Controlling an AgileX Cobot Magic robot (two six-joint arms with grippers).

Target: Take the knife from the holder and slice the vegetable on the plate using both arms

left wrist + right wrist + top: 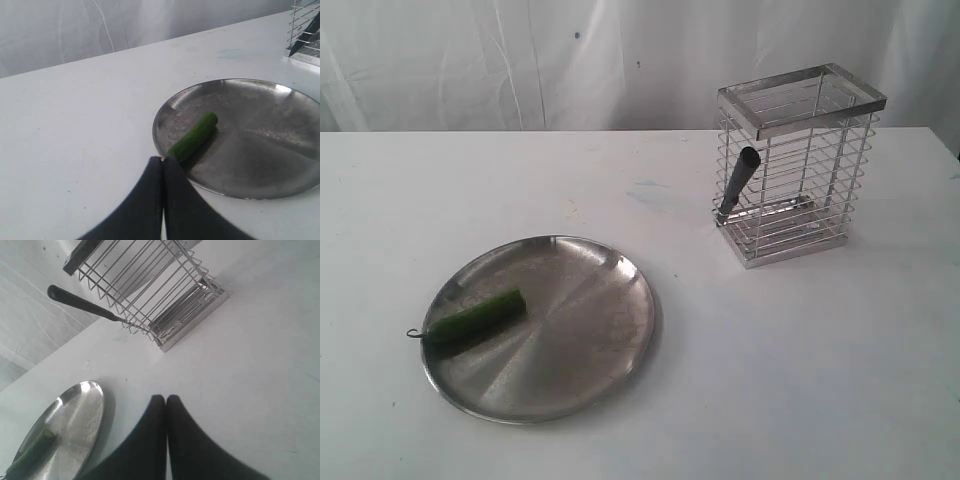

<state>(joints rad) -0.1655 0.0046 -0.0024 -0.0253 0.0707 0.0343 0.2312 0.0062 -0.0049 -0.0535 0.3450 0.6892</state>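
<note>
The steel plate (590,350) lies on the white table at front left, with the green vegetable (477,317) on its left part, stem end over the rim. The chrome wire holder (798,165) stands at back right. The knife's dark handle (739,180) sticks out through the holder's left side; its blade is hard to make out inside the wires. Neither arm shows in the exterior view. My left gripper (163,160) is shut and empty, its tips just short of the vegetable (195,136) and the plate (260,150). My right gripper (166,399) is shut and empty, apart from the knife (80,303) and holder (150,285).
White table (800,370) with a white cloth backdrop behind it. A faint bluish smear (650,190) marks the tabletop left of the holder. The plate (65,430) shows in the right wrist view too, with the vegetable (32,452) on it.
</note>
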